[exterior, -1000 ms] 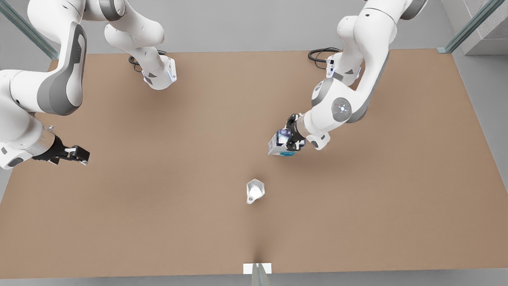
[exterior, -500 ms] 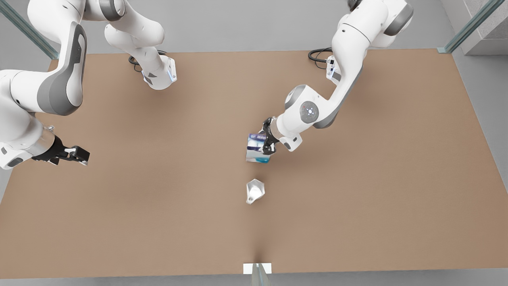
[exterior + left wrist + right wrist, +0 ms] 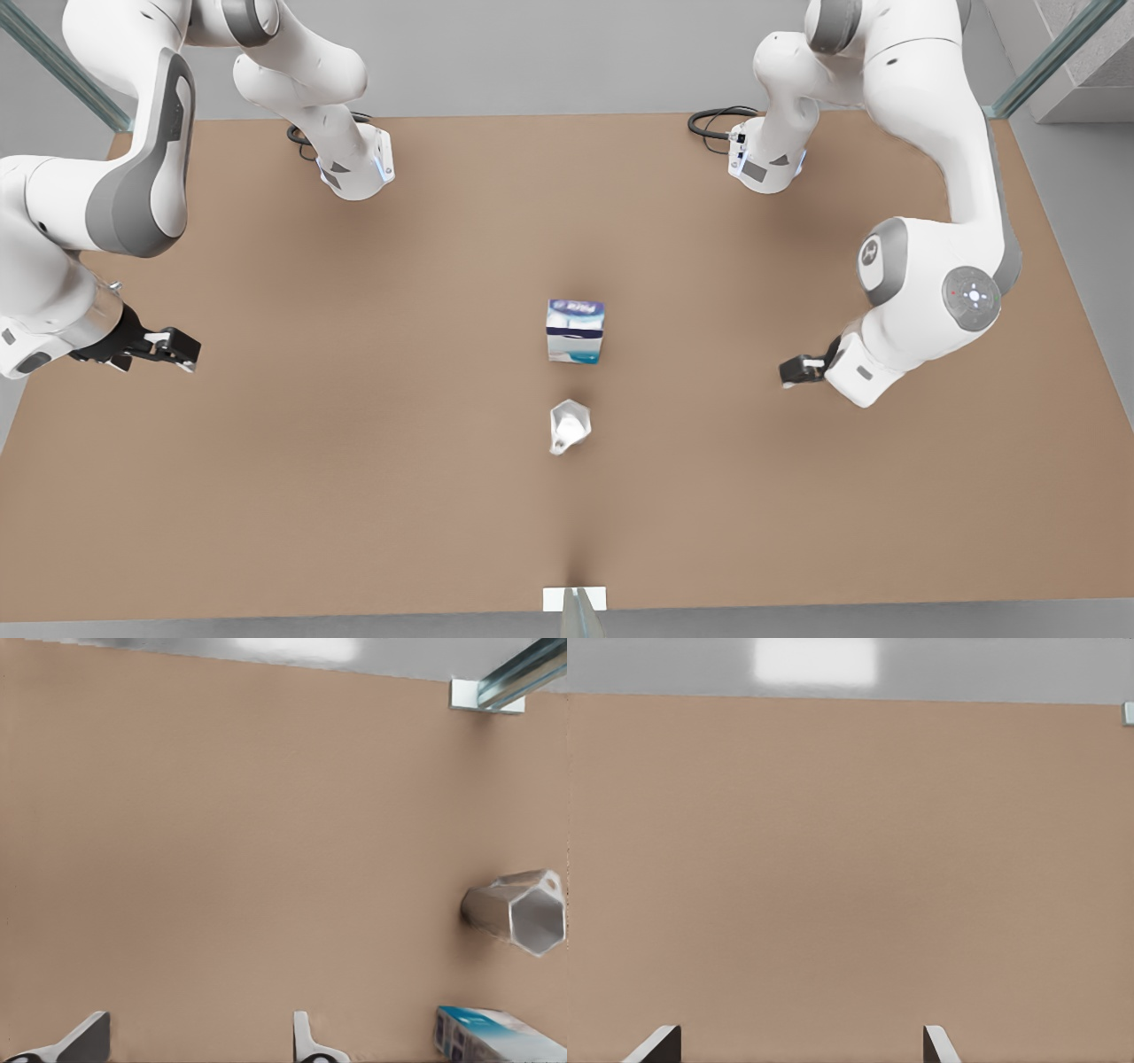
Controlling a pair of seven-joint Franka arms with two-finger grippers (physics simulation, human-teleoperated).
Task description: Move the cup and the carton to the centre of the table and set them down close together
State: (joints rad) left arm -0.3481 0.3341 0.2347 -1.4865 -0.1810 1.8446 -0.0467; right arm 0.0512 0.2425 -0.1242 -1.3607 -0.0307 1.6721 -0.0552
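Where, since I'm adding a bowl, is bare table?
Wide bare table lies between the right end effector and the carton, also between the cup and the left end effector. Crowded: carton-to-cup gap.

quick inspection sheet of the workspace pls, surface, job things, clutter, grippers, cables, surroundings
surface: table, plain light brown, bare around the centre
job's things: carton upright at centre; cup beside it, apart, not touching
clutter: nothing seen
grippers: left gripper at the front view's right, jaws open, empty; right gripper at the front view's left, jaws open, empty, clear of the carton
cables: black cable by the far arm base
surroundings: grey floor, metal frame bars
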